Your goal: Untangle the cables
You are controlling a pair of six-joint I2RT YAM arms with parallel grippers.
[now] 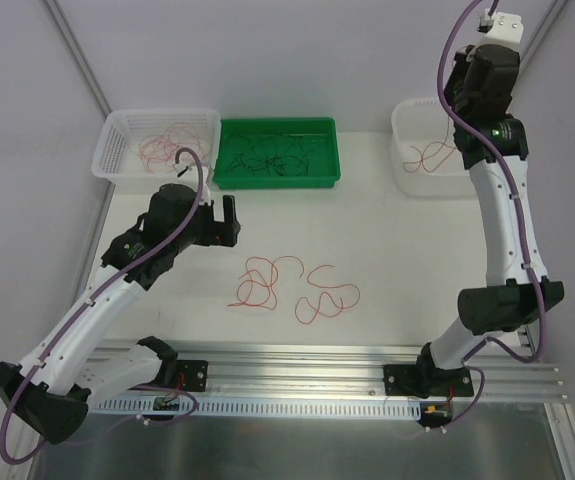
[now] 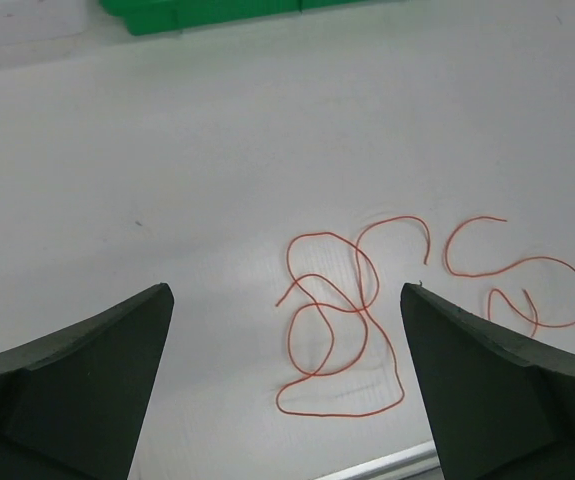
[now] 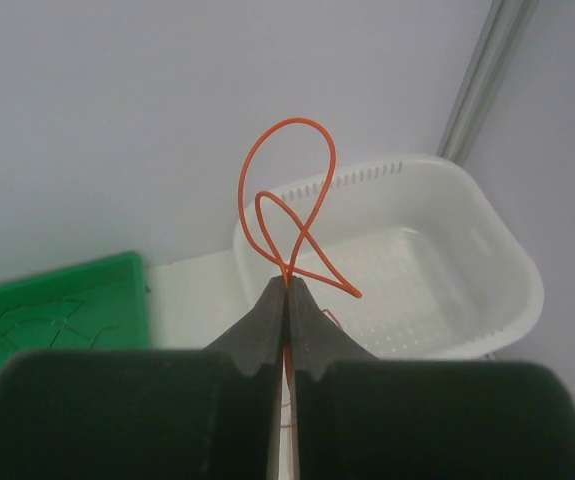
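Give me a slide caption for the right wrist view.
The right hand, shut on an orange cable that loops up before a white basket.

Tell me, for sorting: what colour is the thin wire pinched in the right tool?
Orange-red: the thin looped wire shows best in the right wrist view.

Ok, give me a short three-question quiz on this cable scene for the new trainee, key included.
1. True or false: the right gripper is shut on an orange cable.
2. The green tray holds: A dark cables; B orange cables; C nothing.
3. Which arm's jaws stand open, near the loose orange cables on the table?
Key: 1 true; 2 A; 3 the left gripper.
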